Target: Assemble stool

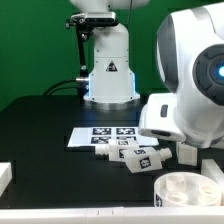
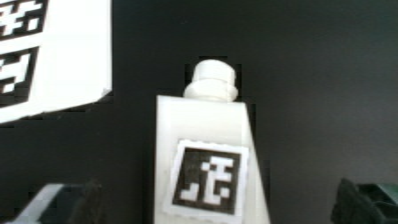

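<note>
Bright, even light; coarse, low-resolution frames.
The leg (image 2: 210, 130) blows out white against the black table (image 2: 302, 80); the wrist view is soft.

The round, shallow-rimmed white plastic stool seat (image 1: 185, 188) lies flat, rim upward, on the black tabletop (image 1: 45, 130), at about four o'clock from the chunky rectangular white plastic legs (image 1: 140, 160), which lie on their sides close together. The wrist view shows one leg (image 2: 210, 150) lying flat, a rounded peg (image 2: 214, 78) at one end and a square black-and-white tag (image 2: 210, 180) on its upper face
</note>
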You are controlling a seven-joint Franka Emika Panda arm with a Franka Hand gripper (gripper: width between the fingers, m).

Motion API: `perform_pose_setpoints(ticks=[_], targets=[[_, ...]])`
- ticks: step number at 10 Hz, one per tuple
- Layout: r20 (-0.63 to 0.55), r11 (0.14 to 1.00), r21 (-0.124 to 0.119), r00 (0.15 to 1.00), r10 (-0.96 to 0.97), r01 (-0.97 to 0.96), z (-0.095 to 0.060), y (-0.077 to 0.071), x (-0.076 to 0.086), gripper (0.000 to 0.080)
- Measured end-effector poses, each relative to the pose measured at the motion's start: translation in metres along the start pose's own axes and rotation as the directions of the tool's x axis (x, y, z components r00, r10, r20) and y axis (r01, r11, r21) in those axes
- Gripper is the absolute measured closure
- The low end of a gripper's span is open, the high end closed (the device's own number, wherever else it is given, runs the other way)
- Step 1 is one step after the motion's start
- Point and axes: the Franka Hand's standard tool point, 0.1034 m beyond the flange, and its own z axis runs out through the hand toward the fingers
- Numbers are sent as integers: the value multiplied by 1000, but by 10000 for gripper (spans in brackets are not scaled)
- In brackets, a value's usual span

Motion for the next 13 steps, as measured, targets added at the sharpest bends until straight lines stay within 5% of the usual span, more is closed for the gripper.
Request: perform_pose_setpoints(ticks=[3, 7, 9, 13], targets=[[45, 999, -11, 998, 47, -46, 15, 4, 2, 150], [42, 999, -10, 998, 46, -45, 13, 3, 3, 150], [42, 999, -10, 998, 46, -45, 13, 3, 4, 407], [24, 999, -5, 999, 36, -36, 5, 3, 1, 474]])
